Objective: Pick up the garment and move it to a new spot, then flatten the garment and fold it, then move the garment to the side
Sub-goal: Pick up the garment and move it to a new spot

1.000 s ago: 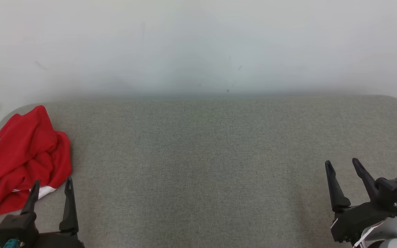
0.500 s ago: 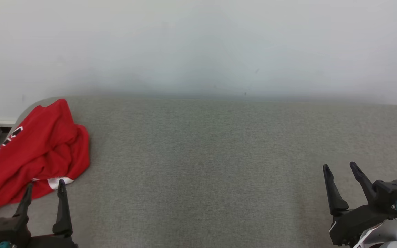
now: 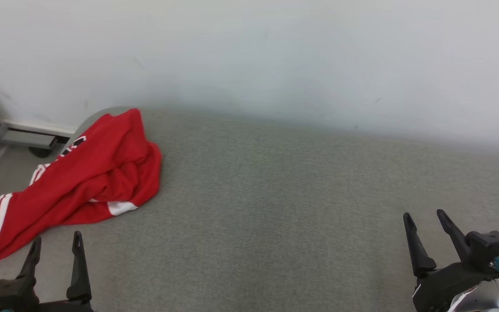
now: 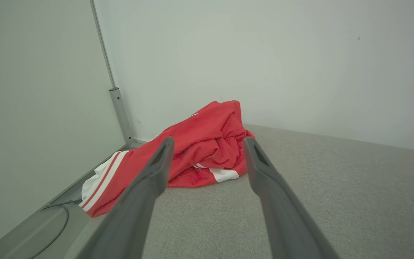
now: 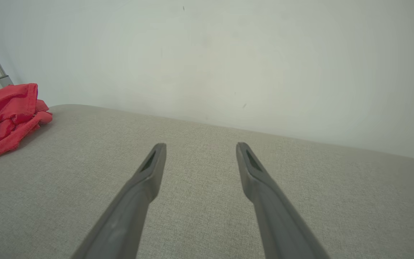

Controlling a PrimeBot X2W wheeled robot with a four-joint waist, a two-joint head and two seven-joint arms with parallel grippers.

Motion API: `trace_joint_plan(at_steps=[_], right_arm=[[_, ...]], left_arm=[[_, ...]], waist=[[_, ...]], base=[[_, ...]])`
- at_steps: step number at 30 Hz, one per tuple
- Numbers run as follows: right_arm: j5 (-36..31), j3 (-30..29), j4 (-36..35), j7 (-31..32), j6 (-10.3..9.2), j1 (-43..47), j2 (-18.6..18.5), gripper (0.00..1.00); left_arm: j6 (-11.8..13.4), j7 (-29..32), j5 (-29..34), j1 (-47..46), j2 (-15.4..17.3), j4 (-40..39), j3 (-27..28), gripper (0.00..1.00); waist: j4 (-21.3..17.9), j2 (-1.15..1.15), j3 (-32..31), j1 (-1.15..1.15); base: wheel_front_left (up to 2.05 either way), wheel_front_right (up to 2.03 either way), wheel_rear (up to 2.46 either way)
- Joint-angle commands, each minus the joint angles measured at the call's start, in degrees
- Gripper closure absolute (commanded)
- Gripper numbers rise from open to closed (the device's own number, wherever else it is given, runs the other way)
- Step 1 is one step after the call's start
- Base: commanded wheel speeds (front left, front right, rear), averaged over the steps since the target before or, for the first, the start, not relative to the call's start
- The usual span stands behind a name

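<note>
Head camera has swung left; red garment (image 3: 98, 177) lies crumpled at left edge of grey table (image 3: 275, 208), one end overhanging. Left gripper (image 3: 56, 238) and right gripper (image 3: 423, 215) spread wide, empty. Broad open surface stretches rightward.

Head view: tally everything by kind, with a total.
garment: 1, red with white trim, crumpled at the table's left end
table: 1, grey fabric top
grippers: 2, left gripper and right gripper, both open and holding nothing
Total: 4
</note>
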Motion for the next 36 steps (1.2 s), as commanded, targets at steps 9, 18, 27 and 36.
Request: trace_joint_plan(at_steps=[9,18,27,36], right_arm=[[1.3,0.6,0.2,-0.2,0.00,0.2,-0.1,0.00],[1.9,1.4,1.1,-0.7,0.00,-0.1,-0.1,0.00],[2.2,1.6,1.5,-1.0,-0.01,0.2,-0.1,0.00],[2.1,2.5,1.5,-0.8,0.00,-0.8,-0.1,0.00]], left_arm=[[0.2,0.2,-0.1,0.5,0.7,-0.4,-0.3,0.00],[0.8,0.5,-0.5,1.0,1.5,-1.0,0.3,0.00],[1.3,0.2,-0.9,1.3,1.7,-1.6,0.5,0.00],[0.5,-0.7,-3.9,-0.6,1.0,-1.8,1.6,0.00]], waist=[[7.6,0.00,-0.1,0.00],[11.1,0.00,-0.4,0.00],[13.1,0.00,-0.4,0.00],[12.1,0.00,0.7,0.00]], base=[[0.00,0.00,0.00],[0.00,0.00,0.00],[0.00,0.00,0.00],[0.00,0.00,0.00]])
